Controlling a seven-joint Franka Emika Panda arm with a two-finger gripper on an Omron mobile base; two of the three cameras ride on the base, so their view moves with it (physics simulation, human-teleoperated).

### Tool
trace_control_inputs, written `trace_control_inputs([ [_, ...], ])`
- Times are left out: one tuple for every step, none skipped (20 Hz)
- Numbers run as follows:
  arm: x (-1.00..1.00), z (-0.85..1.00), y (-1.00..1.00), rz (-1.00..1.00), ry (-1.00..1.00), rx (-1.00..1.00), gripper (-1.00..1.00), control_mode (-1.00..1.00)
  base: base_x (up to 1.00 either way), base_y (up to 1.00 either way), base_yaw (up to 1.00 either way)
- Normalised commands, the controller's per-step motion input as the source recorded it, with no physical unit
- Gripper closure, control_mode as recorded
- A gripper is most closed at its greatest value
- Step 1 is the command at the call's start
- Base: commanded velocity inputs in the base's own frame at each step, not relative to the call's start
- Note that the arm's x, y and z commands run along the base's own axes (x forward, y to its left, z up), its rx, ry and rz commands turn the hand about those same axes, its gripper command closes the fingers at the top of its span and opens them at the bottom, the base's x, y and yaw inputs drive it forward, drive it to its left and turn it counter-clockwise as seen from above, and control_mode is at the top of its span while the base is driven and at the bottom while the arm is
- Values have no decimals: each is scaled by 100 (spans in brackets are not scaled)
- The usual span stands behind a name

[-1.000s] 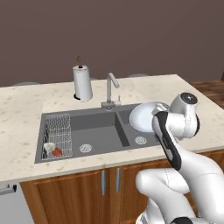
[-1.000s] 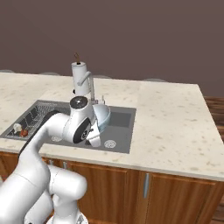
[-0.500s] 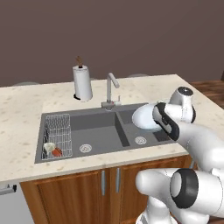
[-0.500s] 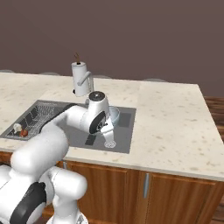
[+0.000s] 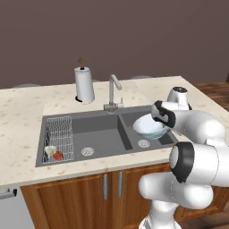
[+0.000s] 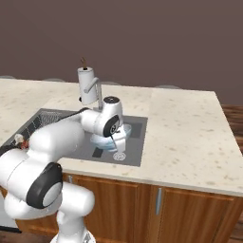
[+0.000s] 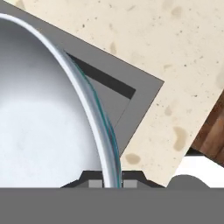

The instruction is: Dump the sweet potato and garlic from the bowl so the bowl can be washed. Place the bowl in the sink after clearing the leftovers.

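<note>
Lowered since the earlier frame, together with the hand [image 5: 157, 117], into the right basin of the dark grey double-basin sink [image 5: 103, 126]: the small glossy white bowl with light blue outside [image 5: 150, 127]. Hand clenched on the bowl's rim, bowl empty and tilted just above the drain. Reddish-orange sweet potato [image 5: 58, 155] and pale garlic bulb [image 5: 50, 150] already dumped, far from the hand in the wire rack [image 5: 58, 136]. Left, probably: setting down, releasing.

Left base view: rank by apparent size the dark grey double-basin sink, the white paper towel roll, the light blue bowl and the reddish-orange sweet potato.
1. Dark grey double-basin sink
2. White paper towel roll
3. Light blue bowl, looking close to the roll; being nearer the camera makes that order unsure
4. Reddish-orange sweet potato
</note>
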Motion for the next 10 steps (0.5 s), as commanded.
trace_control_inputs([
  [7,-35,0,0,9,0,100,-100,0,0,0],
  [4,-40,0,0,9,0,100,-100,0,0,0],
  [0,-46,0,0,9,0,100,-100,0,0,0],
  [1,-49,0,0,8,0,100,-100,0,0,0],
  [8,-41,0,0,7,0,100,-100,0,0,0],
  [21,-31,0,0,5,0,100,-100,0,0,0],
  [25,-26,0,0,2,0,100,-100,0,0,0],
  [26,-25,0,0,2,0,100,-100,0,0,0],
  [26,-26,0,0,1,0,100,-100,0,0,0],
  [21,-26,0,0,0,0,100,-100,0,0,0],
])
